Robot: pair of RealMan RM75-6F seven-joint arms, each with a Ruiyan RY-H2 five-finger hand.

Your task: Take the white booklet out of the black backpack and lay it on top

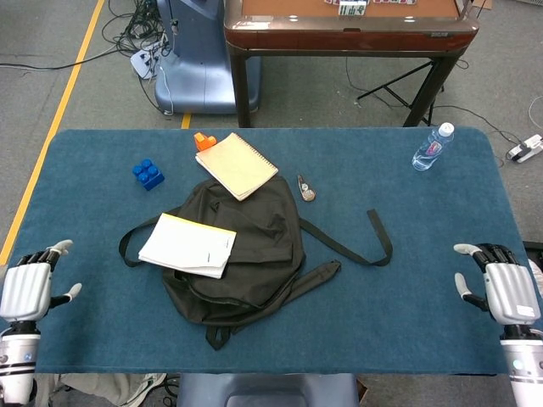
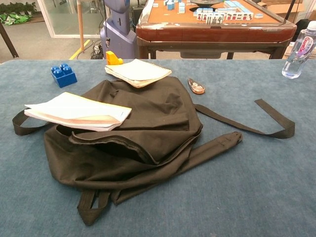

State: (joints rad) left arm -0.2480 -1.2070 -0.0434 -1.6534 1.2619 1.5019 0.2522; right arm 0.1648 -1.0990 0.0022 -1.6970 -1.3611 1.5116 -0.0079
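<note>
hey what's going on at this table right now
Nothing is being handled at the moment. A white booklet lies on top of a black backpack in the middle of the blue table, so the job looks done. The left hand and right hand are open at the table's near corners, well away from the bag.

A: Where does the head view sit?

B: High above the near edge of the blue cloth-covered table (image 1: 407,178), looking steeply down. It takes in the whole tabletop, both hands at the bottom corners, and floor beyond.

A: And the chest view?

B: Much lower and closer, facing obliquely down across the blue cloth-covered table (image 2: 256,187) toward the far edge.

A: What do they share?

B: The crumpled black fabric backpack (image 1: 254,254) (image 2: 148,133) and the clear plastic water bottle (image 1: 433,147) (image 2: 298,52).
</note>
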